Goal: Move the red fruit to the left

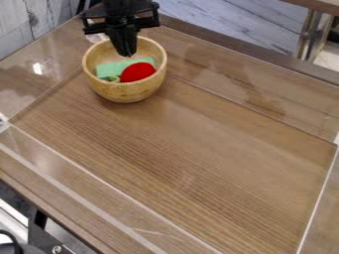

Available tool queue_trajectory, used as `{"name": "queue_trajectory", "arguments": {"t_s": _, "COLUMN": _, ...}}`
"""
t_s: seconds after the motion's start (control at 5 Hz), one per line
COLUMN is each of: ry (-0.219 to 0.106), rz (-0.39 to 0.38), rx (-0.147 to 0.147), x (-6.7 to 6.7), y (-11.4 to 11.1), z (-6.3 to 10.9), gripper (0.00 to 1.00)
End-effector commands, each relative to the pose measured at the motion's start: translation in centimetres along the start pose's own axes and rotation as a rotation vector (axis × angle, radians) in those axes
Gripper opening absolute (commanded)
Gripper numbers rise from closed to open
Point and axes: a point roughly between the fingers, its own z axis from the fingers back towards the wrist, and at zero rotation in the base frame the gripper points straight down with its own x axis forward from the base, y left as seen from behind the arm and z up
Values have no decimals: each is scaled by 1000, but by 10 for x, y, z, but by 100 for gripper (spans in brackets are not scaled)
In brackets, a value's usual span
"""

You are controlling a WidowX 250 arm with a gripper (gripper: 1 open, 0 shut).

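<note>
A wooden bowl (125, 73) sits on a wooden table (199, 159). Inside the bowl lie a red fruit (139, 70) and a green block (111, 68), touching. A black gripper (125, 48) points down into the bowl's far side.

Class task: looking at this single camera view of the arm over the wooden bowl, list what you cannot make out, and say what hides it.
- Fingers: dark and bunched; the gap cannot be read.
- Red fruit: lower part hidden by the bowl wall.
- Green block: partly covered by the fruit.
- Arm: cut off by the top edge.
</note>
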Motion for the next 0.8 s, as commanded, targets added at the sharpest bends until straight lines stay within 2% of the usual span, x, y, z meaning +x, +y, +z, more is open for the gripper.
{"name": "queue_trajectory", "arguments": {"t_s": 0.0, "ry": -50, "rz": 6, "rx": 0, "x": 7, "y": -8, "z": 9, "gripper": 100}}
{"name": "queue_trajectory", "arguments": {"t_s": 0.2, "ry": -38, "rz": -46, "rx": 6, "x": 5, "y": -6, "z": 3, "gripper": 0}}
{"name": "queue_trajectory", "arguments": {"t_s": 0.4, "ry": -30, "rz": -98, "rx": 4, "x": 4, "y": -5, "z": 1, "gripper": 0}}
{"name": "queue_trajectory", "arguments": {"t_s": 0.6, "ry": -26, "rz": -140, "rx": -13, "x": 12, "y": -2, "z": 19, "gripper": 0}}
